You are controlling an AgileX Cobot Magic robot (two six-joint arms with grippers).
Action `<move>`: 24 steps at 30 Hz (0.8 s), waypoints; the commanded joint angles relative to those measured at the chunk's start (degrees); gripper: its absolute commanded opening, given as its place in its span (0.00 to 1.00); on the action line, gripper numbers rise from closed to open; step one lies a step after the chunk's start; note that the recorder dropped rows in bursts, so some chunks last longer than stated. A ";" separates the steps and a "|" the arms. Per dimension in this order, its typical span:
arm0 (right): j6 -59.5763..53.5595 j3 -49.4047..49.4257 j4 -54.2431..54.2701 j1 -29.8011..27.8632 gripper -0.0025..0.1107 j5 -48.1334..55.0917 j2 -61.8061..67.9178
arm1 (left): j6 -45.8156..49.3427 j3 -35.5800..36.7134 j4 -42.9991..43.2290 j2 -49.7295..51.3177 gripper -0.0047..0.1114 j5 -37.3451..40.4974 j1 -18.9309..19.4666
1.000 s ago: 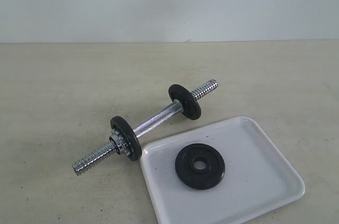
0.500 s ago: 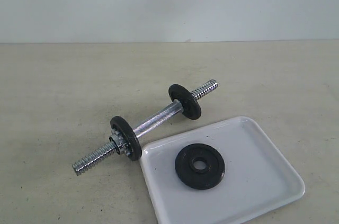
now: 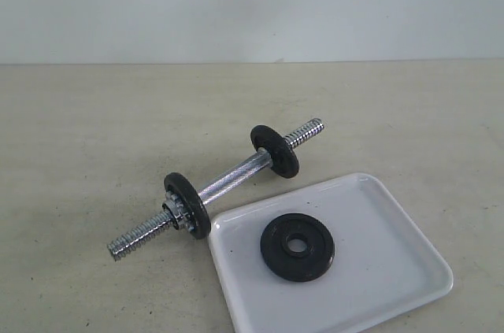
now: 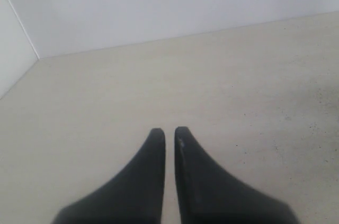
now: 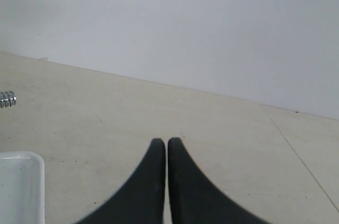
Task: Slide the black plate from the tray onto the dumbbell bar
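Since neither arm shows in the exterior view and the black plate point(image 3: 297, 246) lies flat near the middle of the tray point(image 3: 386, 274), you are, by my judgement, at the very start: nothing is grasped. Your left fingers point(image 4: 148, 179) are drawn together on nothing above the bare surface point(image 3: 94, 128). Your right fingers point(image 5: 147, 181) are likewise closed and empty.

The dumbbell bar point(image 3: 232, 177) lies on the surface just beside the tray. It is chrome, knurled in the middle and screw-threaded at both ends, and it carries two like discs point(image 3: 187, 205) on edge.

Your next move probably calls for spreading one pair of fingers, taking the plate by its rim, tipping it upright and lining its round centre hole up with a free threaded end point(image 3: 305, 133). The plate is smooth and black, with a raised hub and rim. The tray is glossy white with a low lip, so expect the plate to skid if you nudge it.
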 commanded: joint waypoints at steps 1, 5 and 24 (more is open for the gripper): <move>-0.11 -0.08 -0.11 -0.49 0.02 -0.26 -0.30 | -0.65 0.21 -0.66 -0.12 0.08 0.08 -0.45; -0.11 -0.08 -0.11 -0.49 0.02 -0.26 -0.30 | -0.65 0.21 -0.66 -0.12 0.08 0.08 -0.45; -0.11 -0.08 -0.11 2.42 0.02 -0.28 -0.30 | -0.65 0.21 -0.53 -0.12 0.08 0.08 -0.45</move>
